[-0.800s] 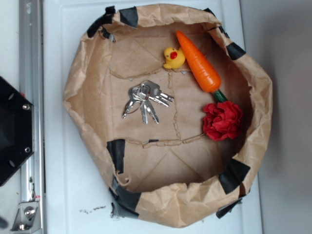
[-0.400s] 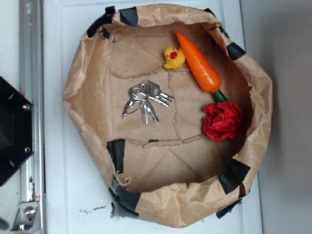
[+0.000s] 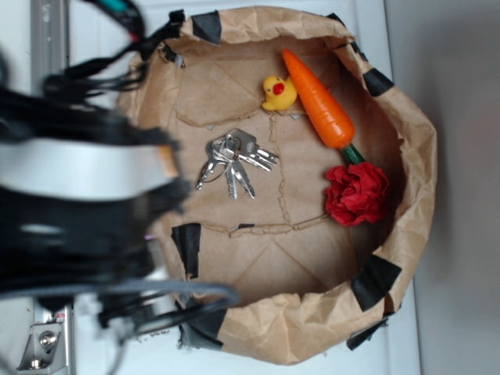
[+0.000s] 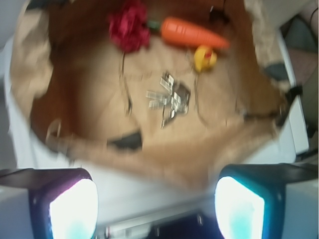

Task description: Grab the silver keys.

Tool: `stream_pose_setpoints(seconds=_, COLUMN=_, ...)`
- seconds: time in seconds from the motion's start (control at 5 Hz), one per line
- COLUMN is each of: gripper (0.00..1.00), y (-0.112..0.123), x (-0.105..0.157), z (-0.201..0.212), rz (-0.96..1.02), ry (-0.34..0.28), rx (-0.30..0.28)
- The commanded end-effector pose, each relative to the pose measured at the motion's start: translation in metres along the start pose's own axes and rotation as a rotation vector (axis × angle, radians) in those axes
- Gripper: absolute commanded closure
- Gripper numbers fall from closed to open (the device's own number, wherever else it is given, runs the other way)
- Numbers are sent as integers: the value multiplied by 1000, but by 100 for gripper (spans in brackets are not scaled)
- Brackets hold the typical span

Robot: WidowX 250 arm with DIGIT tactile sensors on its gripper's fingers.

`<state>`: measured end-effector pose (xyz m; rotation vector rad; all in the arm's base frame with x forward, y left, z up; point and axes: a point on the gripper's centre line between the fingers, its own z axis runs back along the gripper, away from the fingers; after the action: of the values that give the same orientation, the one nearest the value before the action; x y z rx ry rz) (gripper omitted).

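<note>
One bunch of silver keys (image 4: 170,98) lies well ahead of the claw (image 4: 157,201) — untouched. The claw's fingers (image 4: 74,209) stand wide apart, holding nothing.

A large, blurred black and silver robot arm (image 3: 78,203) fills the left side of the exterior view, with black cables looping around it at the top and bottom. In the wrist view, the gripper (image 4: 157,206) sits at the near bottom edge, its two fingers spread wide apart with nothing between them. The left fingertip (image 4: 74,209) glows white with a purple tinge, and the right one (image 4: 239,209) glows white with a teal tinge.
</note>
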<state>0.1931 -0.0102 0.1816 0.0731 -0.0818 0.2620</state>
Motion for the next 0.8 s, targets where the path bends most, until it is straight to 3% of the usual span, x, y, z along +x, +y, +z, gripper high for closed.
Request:
stream_pose_setpoints(seconds=0.0, gripper=0, y=15, x=52, z=-26, rz=191, ry=-92, rx=-28)
stream_pose_setpoints(seconds=0.2, gripper=0, y=24, x=62, z=-64, rz=230, ry=-79, rx=-59)
stream_pose_setpoints(seconds=0.6, gripper=0, y=39, x=52, z=-99, rz=295, ry=-54, rx=6)
